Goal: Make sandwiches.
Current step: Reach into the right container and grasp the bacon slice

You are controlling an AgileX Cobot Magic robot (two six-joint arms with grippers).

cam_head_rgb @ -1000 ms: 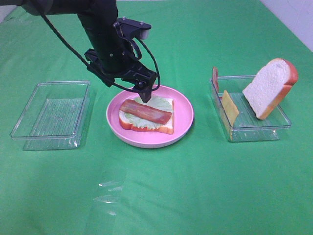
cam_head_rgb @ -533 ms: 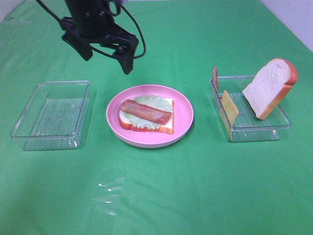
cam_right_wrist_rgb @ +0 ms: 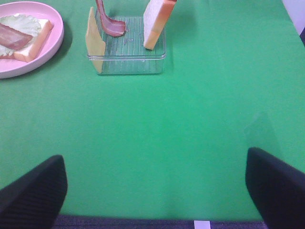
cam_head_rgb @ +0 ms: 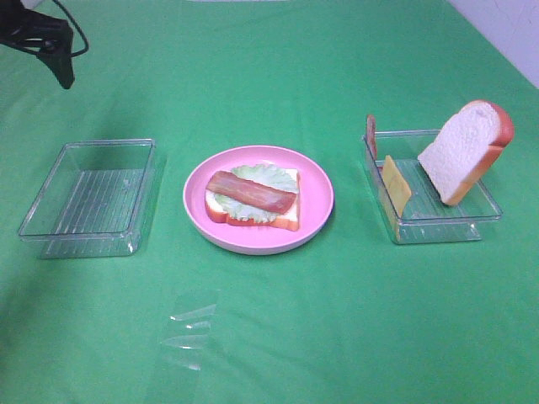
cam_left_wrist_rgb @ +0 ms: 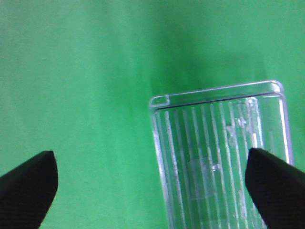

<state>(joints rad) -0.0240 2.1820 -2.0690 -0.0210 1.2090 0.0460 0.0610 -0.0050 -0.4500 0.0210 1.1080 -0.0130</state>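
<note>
Sandwich (cam_head_rgb: 244, 207) on pink plate (cam_head_rgb: 318, 198): bread (cam_head_rgb: 283, 220), lettuce (cam_head_rgb: 266, 175), 1 bacon strip (cam_head_rgb: 251, 192).

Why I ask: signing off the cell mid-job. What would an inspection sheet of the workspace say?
Surface: green cloth, flat.
Job's things: bread slice with lettuce and bacon strip on the pink plate; second bread slice, cheese slice and spare bacon lean in the right tray.
Clutter: left tray, nothing seen in it.
Grippers: left gripper and right gripper open, holding nothing.
Cables: black cable at left gripper.
Surroundings: pale surface past the far right corner.
</note>
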